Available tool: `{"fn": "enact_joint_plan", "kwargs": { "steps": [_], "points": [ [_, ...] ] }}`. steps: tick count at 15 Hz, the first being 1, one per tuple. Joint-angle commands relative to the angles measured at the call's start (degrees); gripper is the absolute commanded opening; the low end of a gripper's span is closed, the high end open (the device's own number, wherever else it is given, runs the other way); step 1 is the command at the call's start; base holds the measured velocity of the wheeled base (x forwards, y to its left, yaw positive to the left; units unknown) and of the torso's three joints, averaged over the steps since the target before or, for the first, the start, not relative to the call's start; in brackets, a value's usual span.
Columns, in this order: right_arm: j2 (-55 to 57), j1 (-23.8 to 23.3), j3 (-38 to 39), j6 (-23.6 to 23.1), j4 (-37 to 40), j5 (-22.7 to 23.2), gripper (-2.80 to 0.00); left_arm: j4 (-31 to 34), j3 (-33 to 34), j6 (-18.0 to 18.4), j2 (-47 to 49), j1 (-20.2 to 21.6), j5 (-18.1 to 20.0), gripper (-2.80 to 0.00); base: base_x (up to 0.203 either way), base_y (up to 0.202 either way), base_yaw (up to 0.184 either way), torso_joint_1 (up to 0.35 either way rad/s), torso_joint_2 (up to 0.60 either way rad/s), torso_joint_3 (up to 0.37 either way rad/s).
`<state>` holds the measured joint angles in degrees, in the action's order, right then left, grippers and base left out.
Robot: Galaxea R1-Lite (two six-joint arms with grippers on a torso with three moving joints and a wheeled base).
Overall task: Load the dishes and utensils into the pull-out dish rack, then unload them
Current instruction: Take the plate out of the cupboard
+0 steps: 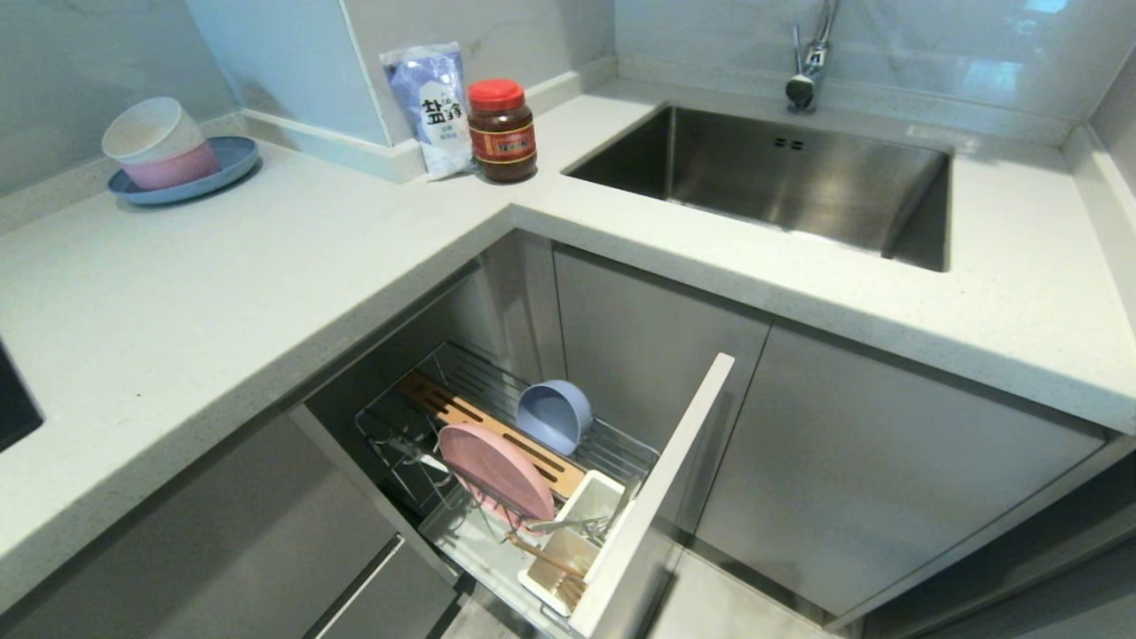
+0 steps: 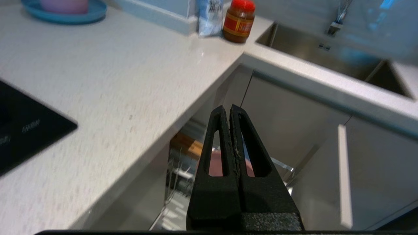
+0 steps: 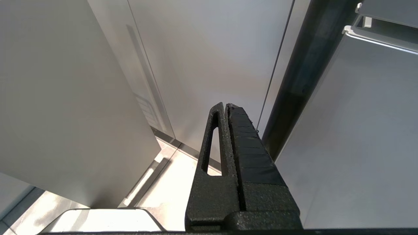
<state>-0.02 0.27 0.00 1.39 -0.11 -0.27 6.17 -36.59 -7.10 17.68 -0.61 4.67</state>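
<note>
**Rack loaded, unloading ahead**

Pale speckled stone countertop (image 1: 222, 293) wraps the kitchen corner beside a steel sink (image 1: 781, 177), and below it our chrome wire pull-out dish rack (image 1: 497, 461) stands drawn out. We count one large flat pink plate (image 1: 497, 470) upright in the tines, one small blue-grey round bowl (image 1: 555, 415) on its side behind the slotted wooden bar (image 1: 461, 417), and one white cutlery box (image 1: 572, 541) holding silver cutlery (image 1: 568, 525) and light-brown wooden chopsticks (image 1: 555, 559); we cannot count the metal pieces.

We judge loading finished and unloading next. Our left gripper (image 2: 229, 112) is moving, pointed toward the rack, fingers pressed together and empty; it must open, then descend. Our right gripper (image 3: 225, 109), also closed and empty, hangs parked by the cabinet fronts.
</note>
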Motion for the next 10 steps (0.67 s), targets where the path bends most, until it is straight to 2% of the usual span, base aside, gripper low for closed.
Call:
{"fn": "enact_joint_plan", "kwargs": {
  "steps": [1, 5, 8, 10],
  "points": [
    [-0.2, 0.1, 0.1, 0.0, -0.1, 0.0, -2.8, -0.1, 8.0, 3.1, -10.1, 0.5, -0.4, -2.8, 0.0, 0.0, 0.0, 0.0, 0.0, 0.0],
    [-0.2, 0.0, 0.1, 0.0, 0.0, 0.0, -2.8, -0.5, 16.4, 6.3, -17.5, 0.7, -1.0, -2.8, 0.0, 0.0, 0.0, 0.0, 0.0, 0.0],
    [-0.2, 0.1, 0.1, 0.0, -0.1, 0.0, -2.8, -6.7, 24.2, 7.2, -17.7, 0.7, -3.1, -2.8, 0.0, 0.0, 0.0, 0.0, 0.0, 0.0],
    [-0.2, 0.0, 0.1, 0.0, 0.0, 0.0, -2.8, -12.7, 31.1, 9.4, -17.7, 0.7, -3.6, -2.8, 0.0, 0.0, 0.0, 0.0, 0.0, 0.0]
  ]
}}
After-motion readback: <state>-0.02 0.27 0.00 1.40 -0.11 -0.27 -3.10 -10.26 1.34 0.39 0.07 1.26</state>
